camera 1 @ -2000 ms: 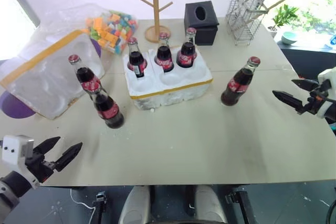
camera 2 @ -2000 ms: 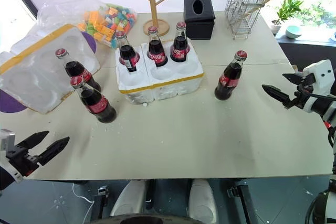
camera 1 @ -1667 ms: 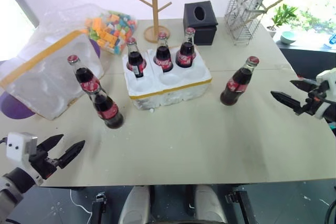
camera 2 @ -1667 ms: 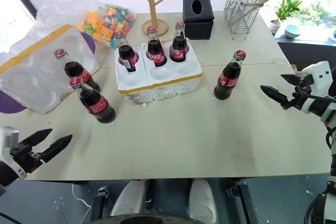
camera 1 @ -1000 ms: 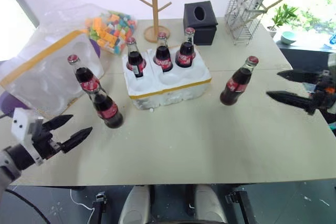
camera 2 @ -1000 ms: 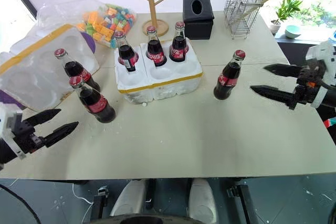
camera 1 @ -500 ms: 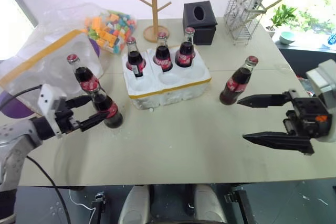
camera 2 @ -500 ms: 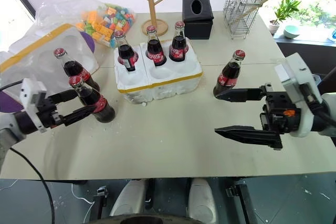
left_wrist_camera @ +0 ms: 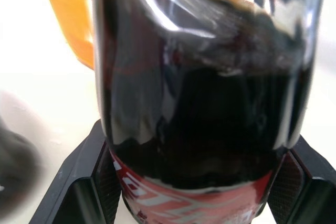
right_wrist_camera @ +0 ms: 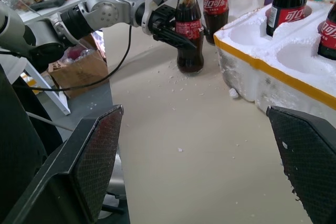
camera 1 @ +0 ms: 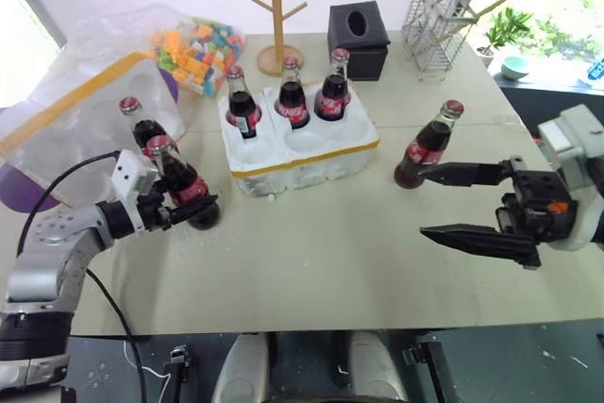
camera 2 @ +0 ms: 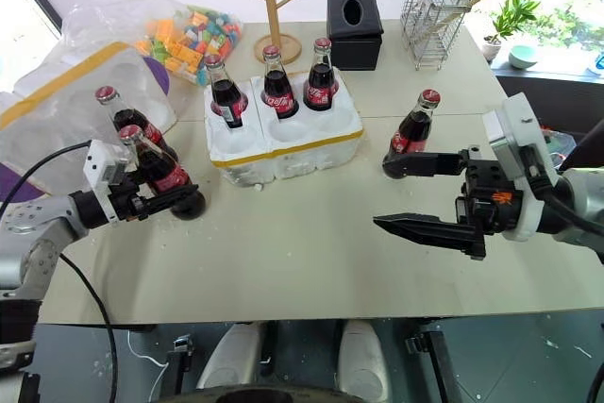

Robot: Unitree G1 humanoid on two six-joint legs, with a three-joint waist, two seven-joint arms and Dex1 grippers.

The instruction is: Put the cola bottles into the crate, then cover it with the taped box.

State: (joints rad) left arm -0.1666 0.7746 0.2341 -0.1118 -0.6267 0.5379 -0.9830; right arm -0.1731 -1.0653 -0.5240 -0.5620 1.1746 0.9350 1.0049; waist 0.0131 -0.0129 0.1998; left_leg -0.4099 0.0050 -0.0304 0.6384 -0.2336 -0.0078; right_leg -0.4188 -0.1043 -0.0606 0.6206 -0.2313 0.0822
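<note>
The white foam crate point(camera 1: 304, 152) with a yellow tape band holds three cola bottles point(camera 1: 293, 98) in its back wells. Two more bottles stand left of it, the rear one point(camera 1: 139, 124) free. My left gripper point(camera 1: 186, 209) is shut on the front one point(camera 1: 185, 187), a finger point(left_wrist_camera: 103, 181) pressed to each side of the glass. Another bottle point(camera 1: 429, 143) stands right of the crate. My right gripper point(camera 1: 423, 203) hovers open in front of that bottle, fingers wide, nothing between them. The taped box point(camera 1: 80, 129) lies at far left under clear plastic.
Behind the crate are a bag of coloured blocks point(camera 1: 198, 49), a wooden mug tree point(camera 1: 278, 7), a black tissue box point(camera 1: 361, 40) and a wire rack point(camera 1: 439, 11). White foam crumbs point(right_wrist_camera: 177, 66) dot the table around the held bottle.
My left gripper came in from the table's front edge and closed around the front left bottle. My right gripper swung in from the far right to in front of the right-hand bottle.
</note>
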